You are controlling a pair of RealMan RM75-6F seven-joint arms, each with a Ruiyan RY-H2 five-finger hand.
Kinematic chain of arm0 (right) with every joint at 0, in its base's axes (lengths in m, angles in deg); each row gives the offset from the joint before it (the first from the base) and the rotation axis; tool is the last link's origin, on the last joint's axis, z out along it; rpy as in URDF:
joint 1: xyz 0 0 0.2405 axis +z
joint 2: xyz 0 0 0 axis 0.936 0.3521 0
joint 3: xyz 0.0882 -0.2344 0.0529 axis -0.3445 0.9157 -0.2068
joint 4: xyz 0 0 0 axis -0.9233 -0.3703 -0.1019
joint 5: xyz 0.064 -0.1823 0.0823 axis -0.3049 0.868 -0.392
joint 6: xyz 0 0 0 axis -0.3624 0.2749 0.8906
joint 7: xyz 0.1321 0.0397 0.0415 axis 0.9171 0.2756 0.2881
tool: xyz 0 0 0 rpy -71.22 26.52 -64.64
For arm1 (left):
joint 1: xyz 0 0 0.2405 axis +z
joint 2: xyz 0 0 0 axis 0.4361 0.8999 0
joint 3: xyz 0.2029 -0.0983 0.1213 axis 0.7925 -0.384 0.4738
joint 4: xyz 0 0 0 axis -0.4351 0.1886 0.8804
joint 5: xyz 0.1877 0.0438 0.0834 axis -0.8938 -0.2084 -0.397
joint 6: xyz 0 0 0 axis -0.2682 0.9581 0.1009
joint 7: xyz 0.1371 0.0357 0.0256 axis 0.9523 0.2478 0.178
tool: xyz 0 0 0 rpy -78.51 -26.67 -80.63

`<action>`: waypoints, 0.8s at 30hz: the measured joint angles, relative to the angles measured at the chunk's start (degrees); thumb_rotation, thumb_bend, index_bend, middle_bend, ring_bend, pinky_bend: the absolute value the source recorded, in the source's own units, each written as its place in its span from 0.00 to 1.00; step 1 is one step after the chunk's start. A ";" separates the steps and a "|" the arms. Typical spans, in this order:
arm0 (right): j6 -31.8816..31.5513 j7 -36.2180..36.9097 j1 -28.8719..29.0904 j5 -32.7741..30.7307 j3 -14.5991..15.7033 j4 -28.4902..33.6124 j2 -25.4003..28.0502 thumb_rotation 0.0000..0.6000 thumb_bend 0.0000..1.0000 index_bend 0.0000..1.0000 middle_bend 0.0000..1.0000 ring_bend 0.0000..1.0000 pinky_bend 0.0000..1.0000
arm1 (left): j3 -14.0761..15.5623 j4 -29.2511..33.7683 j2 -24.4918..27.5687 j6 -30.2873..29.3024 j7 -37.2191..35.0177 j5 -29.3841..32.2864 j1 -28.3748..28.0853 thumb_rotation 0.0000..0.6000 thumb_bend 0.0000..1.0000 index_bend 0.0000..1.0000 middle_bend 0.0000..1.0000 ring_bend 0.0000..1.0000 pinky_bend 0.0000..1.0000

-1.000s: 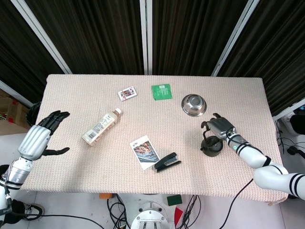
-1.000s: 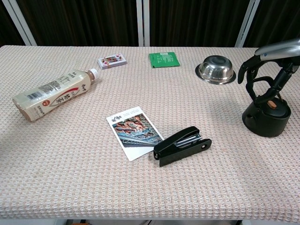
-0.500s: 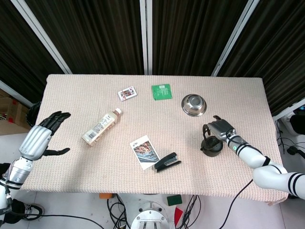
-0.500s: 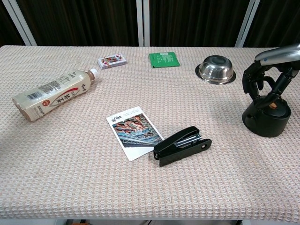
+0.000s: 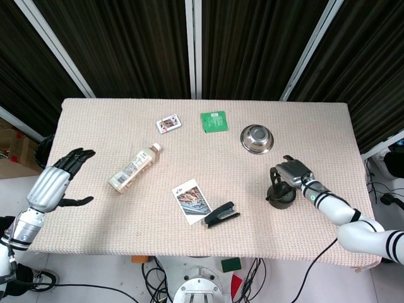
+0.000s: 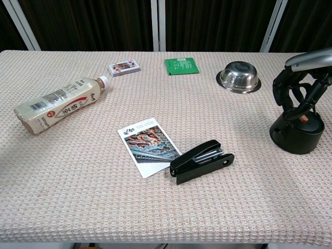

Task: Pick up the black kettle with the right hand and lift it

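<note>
The black kettle stands upright on the table's right side, a small round pot with a hoop handle on top. My right hand reaches over it from the right, and its fingers curl down around the handle. The kettle's base rests on the cloth. My left hand hovers over the table's left edge with fingers spread and nothing in it; only the head view shows it.
A steel bowl sits just behind the kettle. A black stapler and a picture card lie front centre. A bottle lies at the left, a card deck and a green packet at the back.
My right hand's fingers have drawn in from spread above the kettle to curled around its handle. The kettle has shifted slightly on the table. The left hand has barely moved.
</note>
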 measured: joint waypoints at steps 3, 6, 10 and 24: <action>0.15 0.05 0.06 0.27 0.37 0.78 0.70 0.75 0.09 0.49 0.50 0.51 0.08 | 0.14 0.18 0.15 -0.03 0.25 -0.07 0.03 1.00 0.06 0.10 0.10 0.07 0.23; -0.52 0.11 -0.24 1.01 0.56 1.63 1.29 0.75 0.09 0.52 0.52 0.53 0.08 | 0.24 0.37 0.36 0.05 0.33 -0.05 0.05 1.00 0.06 0.10 0.10 0.07 0.23; -1.51 0.60 -1.04 2.19 0.77 2.44 2.27 0.75 0.10 0.55 0.55 0.55 0.07 | 0.42 0.43 0.34 0.38 0.36 0.00 -0.02 1.00 0.06 0.10 0.10 0.07 0.24; -0.77 1.42 -1.64 4.70 1.50 2.57 3.01 0.75 0.09 0.71 0.65 0.64 0.07 | 0.81 0.52 0.06 1.32 0.77 -0.07 -0.51 1.00 0.06 0.10 0.10 0.07 0.26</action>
